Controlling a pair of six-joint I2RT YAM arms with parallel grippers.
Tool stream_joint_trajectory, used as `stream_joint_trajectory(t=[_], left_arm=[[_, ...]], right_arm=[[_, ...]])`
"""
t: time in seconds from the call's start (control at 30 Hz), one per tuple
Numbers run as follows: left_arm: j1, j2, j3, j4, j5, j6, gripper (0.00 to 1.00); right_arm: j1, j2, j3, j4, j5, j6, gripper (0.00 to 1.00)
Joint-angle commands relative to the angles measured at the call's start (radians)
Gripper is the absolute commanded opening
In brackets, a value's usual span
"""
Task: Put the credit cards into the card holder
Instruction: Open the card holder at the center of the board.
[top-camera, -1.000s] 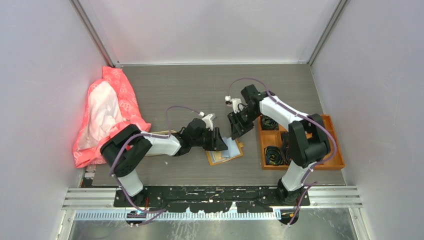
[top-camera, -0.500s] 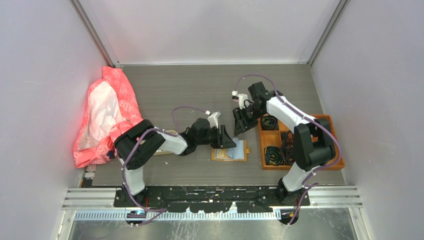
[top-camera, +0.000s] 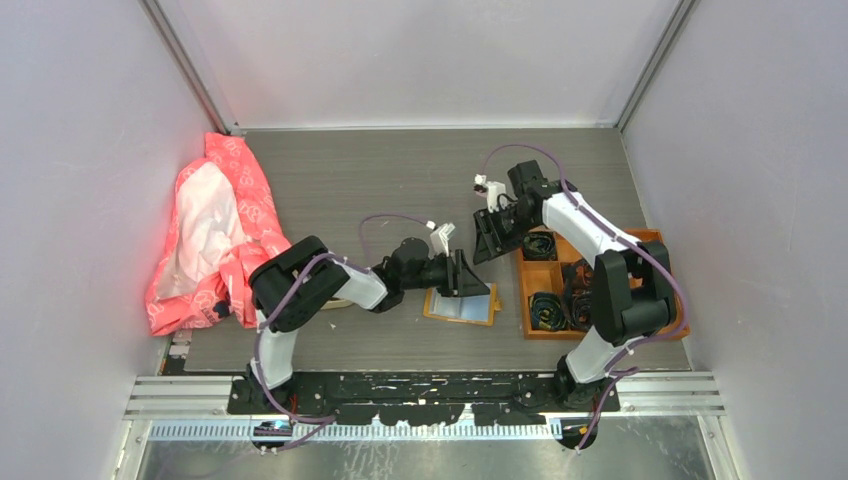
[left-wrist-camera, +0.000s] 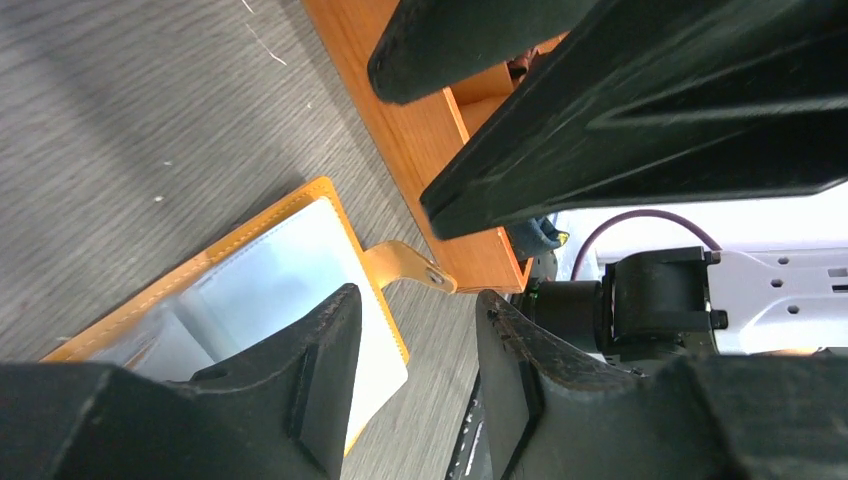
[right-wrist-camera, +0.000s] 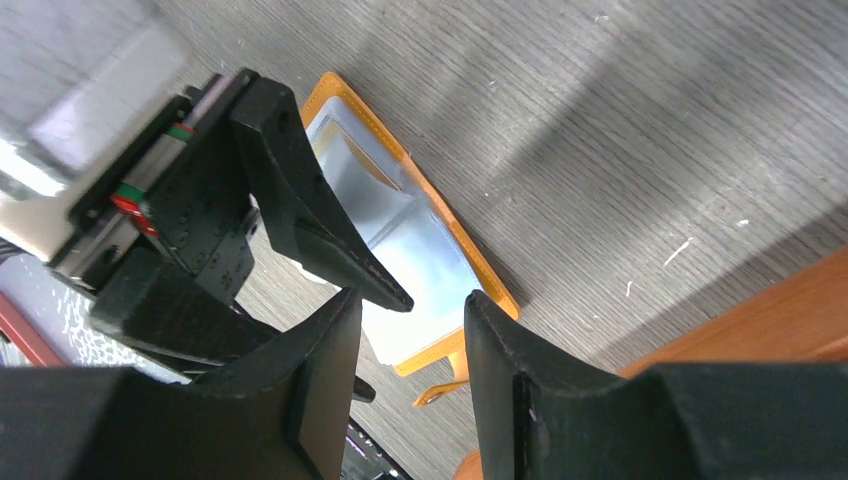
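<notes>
Here, the left gripper (left-wrist-camera: 418, 300), jaws spread and empty, hangs just over the card holder (left-wrist-camera: 240, 238) lying open on the table (left-wrist-camera: 150, 120), pale plastic sleeves across its inner face; the right gripper (right-wrist-camera: 410, 298), likewise parted, hovers near.

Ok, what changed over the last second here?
The left gripper slid right over the card holder, which turned from skewed to straight. The right gripper drew back, away from it. Both jaws stand open, holding nothing. The orange box and pink bag stayed put.
</notes>
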Motion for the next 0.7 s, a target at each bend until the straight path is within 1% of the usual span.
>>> stream_joint_trajectory(t=[0.0,0.13,0.2,0.3,0.43,0.47,0.53,0.6,0.67], left_arm=[[-0.028,0.025,0.049,0.091,0.042,-0.020,0.47],[-0.040,0.037,0.062,0.121,0.050,-0.030,0.47],[-0.038,-0.012,0.031,0.120,0.020,0.001,0.47],[-0.038,-0.157,-0.028,0.003,-0.039,0.121,0.48],[-0.038,-0.366,-0.109,-0.190,-0.141,0.292,0.49],[-0.038,-0.413,-0.124,-0.282,-0.169,0.339,0.49],[-0.038,-0.498,-0.152,-0.398,-0.252,0.426,0.49],[-0.038,-0.578,-0.189,-0.466,-0.325,0.488,0.49],[-0.033,-0.657,-0.230,-0.490,-0.366,0.520,0.51]], right_arm=[[-0.032,-0.077,-0.005,0.034,-0.038,0.011,0.48],[-0.051,-0.088,-0.011,0.035,-0.069,0.005,0.47],[-0.057,-0.102,-0.018,0.041,-0.095,-0.010,0.47],[-0.061,-0.138,-0.049,0.075,-0.143,-0.040,0.45],[-0.062,-0.214,-0.119,0.133,-0.220,-0.143,0.43],[-0.062,-0.235,-0.141,0.139,-0.241,-0.188,0.41],[-0.058,-0.272,-0.190,0.139,-0.282,-0.343,0.37],[-0.045,-0.312,-0.248,0.111,-0.328,-0.548,0.29],[-0.014,-0.349,-0.312,0.066,-0.341,-0.791,0.22]])
